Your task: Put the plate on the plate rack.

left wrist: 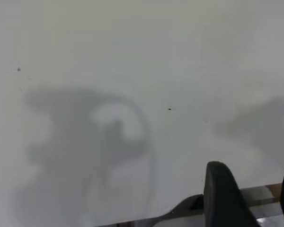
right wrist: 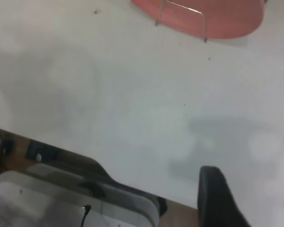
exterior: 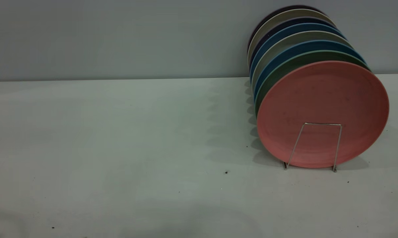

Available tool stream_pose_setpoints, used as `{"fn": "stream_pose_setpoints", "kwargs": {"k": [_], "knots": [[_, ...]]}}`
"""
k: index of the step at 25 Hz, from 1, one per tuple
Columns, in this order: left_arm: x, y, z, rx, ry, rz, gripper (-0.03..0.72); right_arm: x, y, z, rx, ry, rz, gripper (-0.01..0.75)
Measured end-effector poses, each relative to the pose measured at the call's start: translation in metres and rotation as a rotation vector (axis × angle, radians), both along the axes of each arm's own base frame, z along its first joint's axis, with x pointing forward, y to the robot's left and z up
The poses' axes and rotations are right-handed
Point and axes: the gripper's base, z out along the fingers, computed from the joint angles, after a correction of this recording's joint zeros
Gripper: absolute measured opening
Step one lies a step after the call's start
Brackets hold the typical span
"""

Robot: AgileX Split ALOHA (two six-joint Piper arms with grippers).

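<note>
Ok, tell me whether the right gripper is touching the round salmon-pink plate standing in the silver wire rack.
Apart. In the right wrist view, bare white table lies between the right gripper and the salmon-pink plate in the wire rack.

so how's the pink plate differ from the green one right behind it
The pink plate stands frontmost in the plate rack, its whole face showing; the green plate shows only a crescent of rim behind it. The front wire loop crosses the pink plate only. Both stand on edge, tilted alike.
</note>
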Motion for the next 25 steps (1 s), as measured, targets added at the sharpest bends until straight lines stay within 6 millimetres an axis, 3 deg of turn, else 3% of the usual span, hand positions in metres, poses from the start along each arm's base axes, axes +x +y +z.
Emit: {"fn": "stream_pose_setpoints", "kwargs": {"k": [5, 11, 19, 25], "knots": [[-0.039, -0.009, 0.007, 0.0, -0.078, -0.014, 0.334, -0.052, -0.002, -0.019, 0.004, -0.043, -0.003, 0.385], [-0.09, -0.021, -0.004, 0.0, -0.095, -0.042, 0.334, -0.104, -0.004, -0.037, -0.012, -0.174, 0.026, 0.385], [-0.148, -0.033, -0.016, 0.025, -0.241, -0.04, 0.334, -0.125, -0.01, -0.073, -0.071, -0.22, 0.002, 0.385], [-0.157, -0.035, -0.038, 0.017, -0.22, -0.032, 0.334, -0.137, -0.011, -0.094, -0.076, -0.274, -0.003, 0.385]]}}
